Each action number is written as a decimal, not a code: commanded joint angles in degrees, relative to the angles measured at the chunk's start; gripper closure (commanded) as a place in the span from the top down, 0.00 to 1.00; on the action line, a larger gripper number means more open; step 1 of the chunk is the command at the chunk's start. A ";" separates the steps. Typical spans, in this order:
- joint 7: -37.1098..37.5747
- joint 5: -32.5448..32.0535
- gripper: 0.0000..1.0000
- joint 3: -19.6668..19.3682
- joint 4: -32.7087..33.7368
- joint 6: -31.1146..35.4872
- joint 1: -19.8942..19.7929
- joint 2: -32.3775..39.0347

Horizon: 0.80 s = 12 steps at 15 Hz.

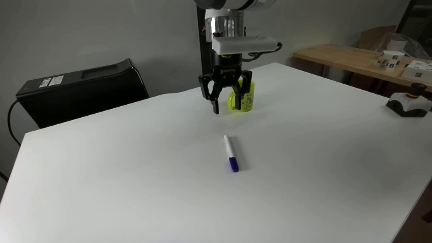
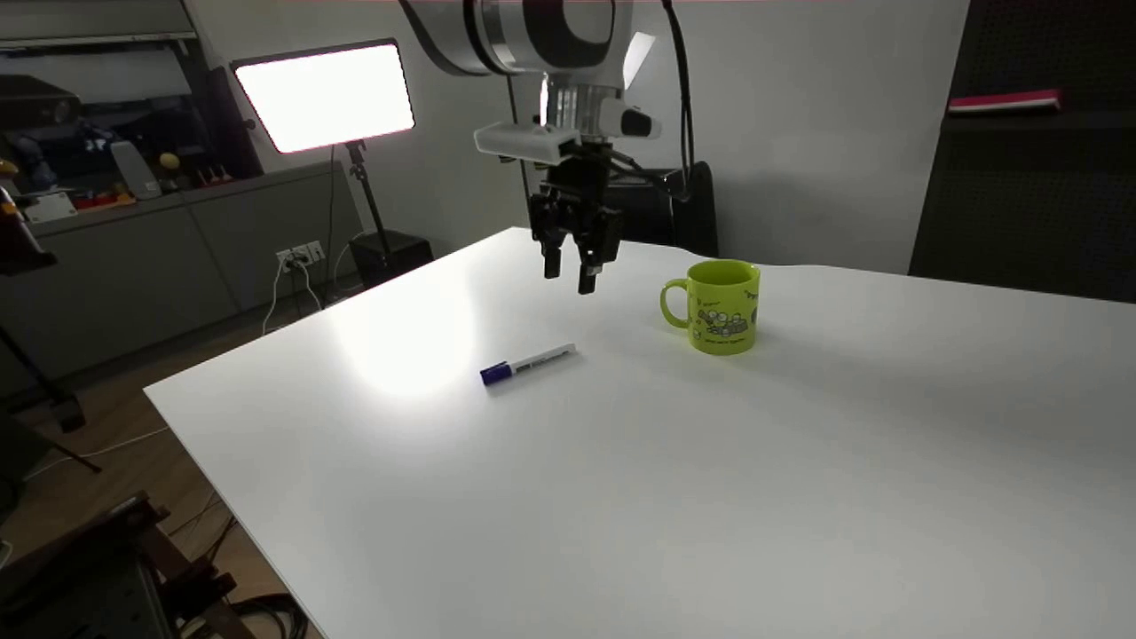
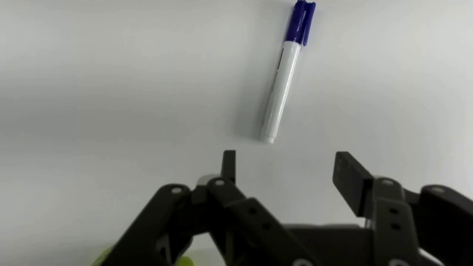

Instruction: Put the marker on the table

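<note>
The marker, white with a dark blue cap, lies flat on the white table (image 1: 135, 182) in both exterior views (image 1: 228, 145) (image 2: 536, 360). The table also fills the ground in an exterior view (image 2: 710, 497). In the wrist view the marker (image 3: 281, 87) lies beyond the fingertips, its cap at the top edge. My gripper is open and empty, raised above the table, in both exterior views (image 1: 227, 108) (image 2: 570, 277). In the wrist view the gripper (image 3: 284, 157) has its fingers wide apart, with the marker's white end just ahead of the gap, not between them.
A lime-green mug stands upright on the table near the gripper in both exterior views (image 1: 249, 101) (image 2: 723, 306). A button box (image 1: 410, 103) sits at the table's edge. A black case (image 1: 84, 87), a wooden table (image 1: 334, 54) and a lit lamp panel (image 2: 328, 98) stand beyond.
</note>
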 commanded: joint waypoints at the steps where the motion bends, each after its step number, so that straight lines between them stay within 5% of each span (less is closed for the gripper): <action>1: 2.07 -2.35 0.99 -1.48 -0.53 0.50 0.79 -4.66; 12: 0.57 -2.43 1.00 -1.07 -0.33 0.96 -0.35 -10.90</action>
